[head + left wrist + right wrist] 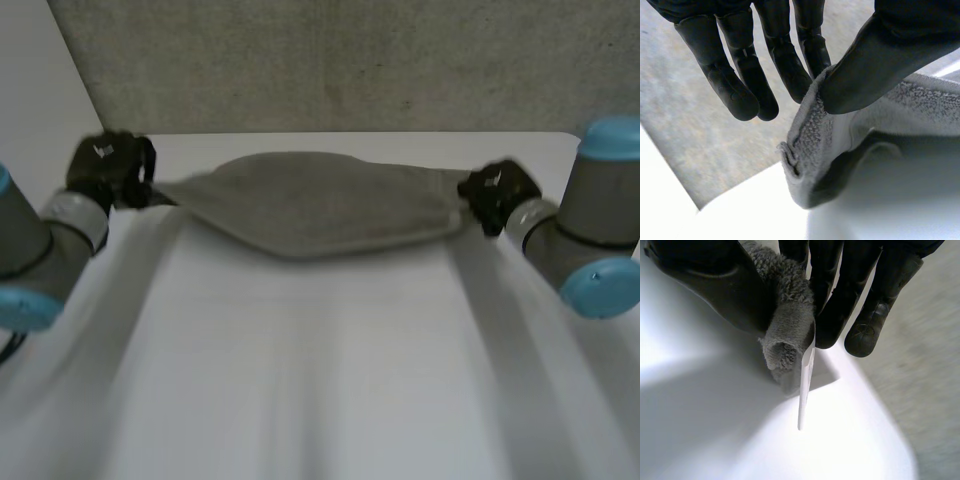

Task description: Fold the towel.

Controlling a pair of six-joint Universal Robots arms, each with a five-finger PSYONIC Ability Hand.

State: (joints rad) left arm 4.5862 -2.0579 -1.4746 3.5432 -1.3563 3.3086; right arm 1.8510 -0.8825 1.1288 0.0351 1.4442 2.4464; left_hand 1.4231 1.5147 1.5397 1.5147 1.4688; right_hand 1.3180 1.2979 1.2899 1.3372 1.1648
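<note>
The white table (320, 380) spreads across the near ground; the left arm (40, 250) enters at the near left and the right arm (590, 230) at the near right, each grey with light-blue caps, each reaching away toward the table's far part; the forearms angle inward, so the hands lie closer together than the elbows.

The left hand (110, 170) is at the far left, the right hand (495, 195) at the far right, about level with each other; a small white mark (100, 152) on the back of the left hand is too small to read.

The grey towel (320, 205) is stretched between them over the far part of the table; its near edge sags to a blunt point in the middle; whether it touches the table cannot be told.

In the left wrist view the left hand (890, 60) pinches the towel's (830, 150) left corner, thumb pressed on the cloth against one finger, the other fingers (740, 95) hanging straight beside it.

In the right wrist view the right hand (715, 285) clamps the towel's (790, 335) right corner, bunched between thumb and fingers (840, 315); a thin white tag (805, 390) hangs from that corner, seen edge-on, so its face cannot be read.

Beyond the table's far edge lies a grey surface (330, 60).
</note>
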